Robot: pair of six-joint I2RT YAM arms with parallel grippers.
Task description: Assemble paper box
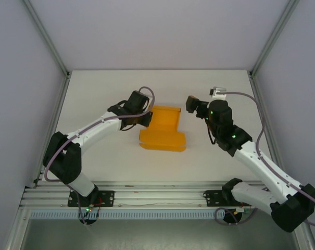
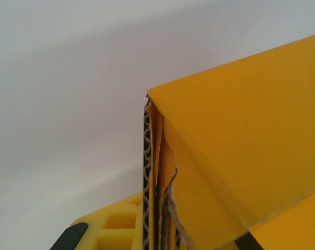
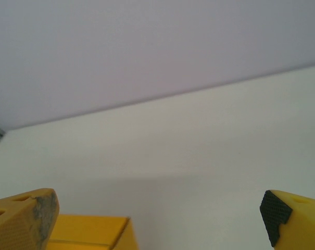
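Held up over the middle of the worktop, partly folded, far wall raised: the orange paper box. Clenched on its left edge with the left pincer; from the left wrist, folded card layers pinched close to the lens, perhaps two or three thick. Released and spread wide on the right pincer, near the box's far right corner, apart from it.

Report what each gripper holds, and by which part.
Left gripper pinches the bright orange card paper box by its folded left-side wall. Right gripper stands open, holding nothing.
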